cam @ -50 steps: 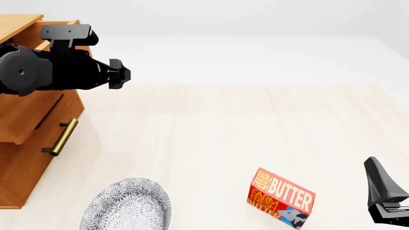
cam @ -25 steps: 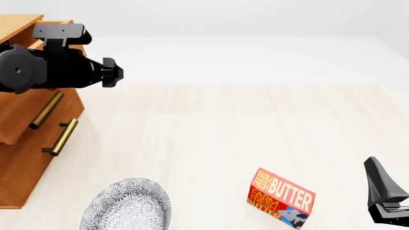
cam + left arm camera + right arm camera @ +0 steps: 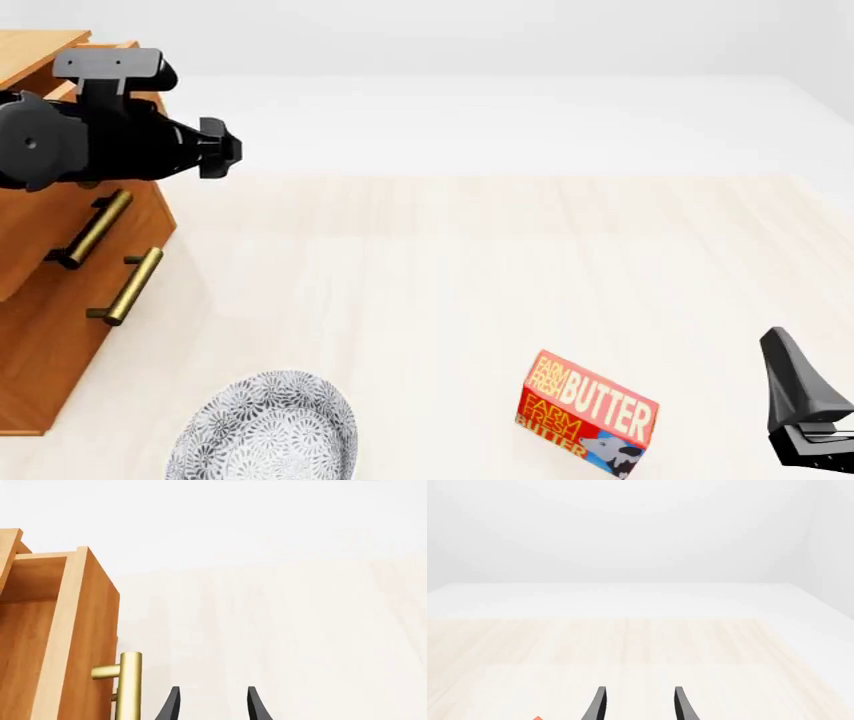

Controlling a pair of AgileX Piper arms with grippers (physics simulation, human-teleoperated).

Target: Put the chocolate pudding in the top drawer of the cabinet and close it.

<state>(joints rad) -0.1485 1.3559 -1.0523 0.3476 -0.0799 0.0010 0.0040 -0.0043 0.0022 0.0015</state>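
The cabinet (image 3: 54, 330) stands at the table's left edge, and its top drawer (image 3: 127, 205) sticks out a little. In the left wrist view the top drawer (image 3: 80, 640) shows its bare wooden inside and its brass handle (image 3: 127, 685). My left gripper (image 3: 213, 706) is open, just outside the drawer front beside that handle, with nothing between its fingers. The left arm (image 3: 94, 140) covers the drawer's upper part in the front view. The chocolate pudding is out of view. My right gripper (image 3: 805, 420) rests open at the near right corner and holds nothing (image 3: 640, 705).
A red butter box (image 3: 587, 412) lies near the front, right of centre; its corner (image 3: 537, 718) peeks into the right wrist view. A patterned grey plate (image 3: 267, 428) sits at the front left, near the cabinet. The lower drawer's handle (image 3: 127, 285) is below the top one.
My left arm has moved left toward the cabinet. The top drawer has slid inward with it, and its handle has come out from behind the arm. The right arm has stayed still.
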